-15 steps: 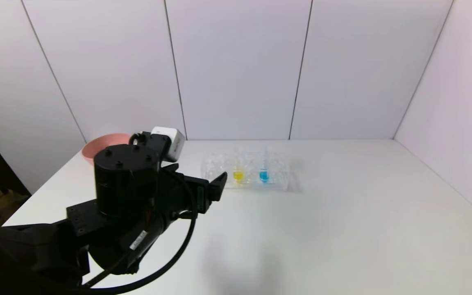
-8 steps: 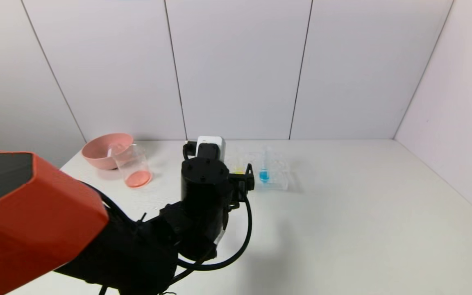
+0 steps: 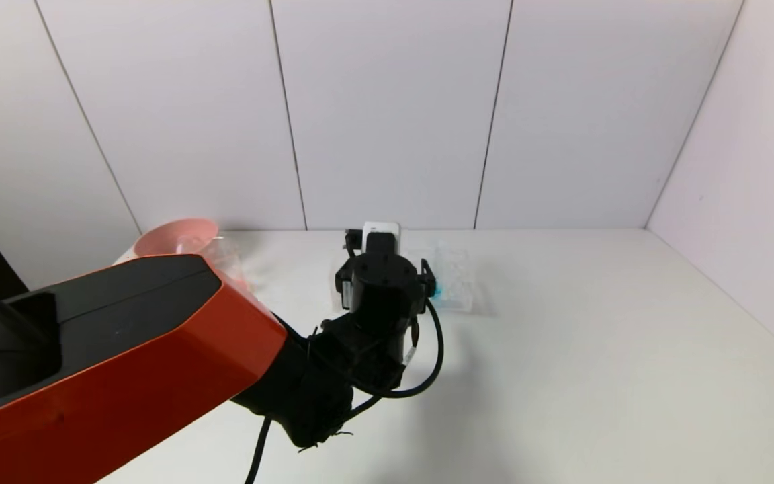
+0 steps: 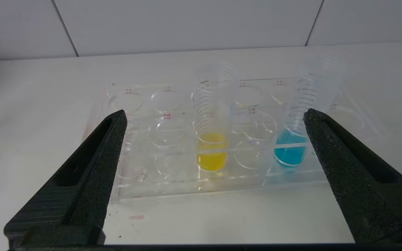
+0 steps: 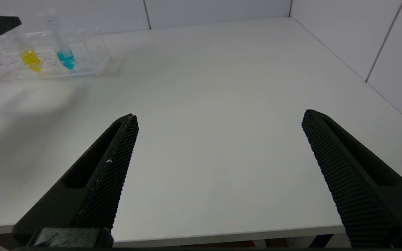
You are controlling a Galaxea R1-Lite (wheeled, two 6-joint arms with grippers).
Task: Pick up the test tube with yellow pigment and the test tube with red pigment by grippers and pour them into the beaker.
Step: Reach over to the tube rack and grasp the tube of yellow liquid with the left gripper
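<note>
The test tube with yellow pigment (image 4: 212, 150) stands upright in a clear rack (image 4: 134, 181), and it also shows in the right wrist view (image 5: 30, 59). My left gripper (image 4: 215, 114) is open just in front of the rack, with the yellow tube centred between its fingers but not touched. The left wrist hides the yellow tube in the head view. The beaker (image 3: 232, 262) is mostly hidden behind my left arm. The test tube with red pigment is out of view. My right gripper (image 5: 220, 116) is open and empty over the table's front edge.
A tube with blue liquid (image 4: 290, 150) stands in the rack (image 3: 457, 296) next to the yellow one, close to one left fingertip. A pink bowl (image 3: 172, 238) sits at the back left by the wall. My orange left arm (image 3: 125, 363) crosses the table's left side.
My left arm has swung from the left side by the beaker and bowl across to the rack. Its open gripper now faces the yellow tube. The arm now covers most of the beaker.
</note>
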